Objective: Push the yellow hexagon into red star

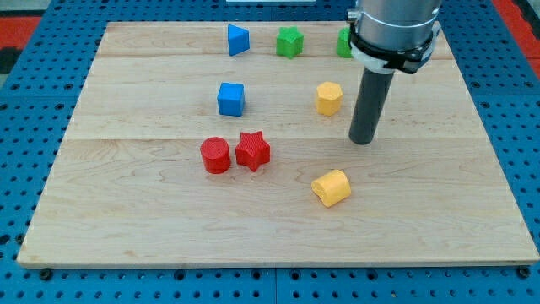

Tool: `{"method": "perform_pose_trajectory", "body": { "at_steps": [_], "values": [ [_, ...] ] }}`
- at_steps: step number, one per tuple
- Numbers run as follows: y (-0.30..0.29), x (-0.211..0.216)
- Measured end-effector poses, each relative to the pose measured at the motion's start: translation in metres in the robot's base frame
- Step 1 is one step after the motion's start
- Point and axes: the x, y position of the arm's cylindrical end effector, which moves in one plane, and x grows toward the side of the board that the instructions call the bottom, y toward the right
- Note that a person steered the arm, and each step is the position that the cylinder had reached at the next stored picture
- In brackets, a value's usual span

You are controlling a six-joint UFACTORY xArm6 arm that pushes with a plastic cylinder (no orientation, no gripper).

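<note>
The yellow hexagon (329,98) sits right of the board's centre, towards the view's top. The red star (252,150) lies lower and to the left, close to a red cylinder (216,155) on its left. My tip (362,140) rests on the board to the right of and a little below the yellow hexagon, apart from it. The rod rises from the tip to the arm's grey body at the view's top right.
A second yellow block (331,187), rounded on one end, lies below the tip. A blue cube (230,99) sits left of the hexagon. A blue wedge (238,40), a green star (289,41) and a partly hidden green block (343,43) line the top edge.
</note>
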Motion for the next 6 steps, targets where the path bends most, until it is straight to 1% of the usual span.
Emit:
{"method": "perform_pose_trajectory", "body": {
  "at_steps": [1, 2, 4, 5, 6],
  "values": [
    [0.020, -0.038],
    [0.006, -0.074],
    [-0.059, -0.080],
    [-0.068, -0.097],
    [-0.113, -0.049]
  ]
}}
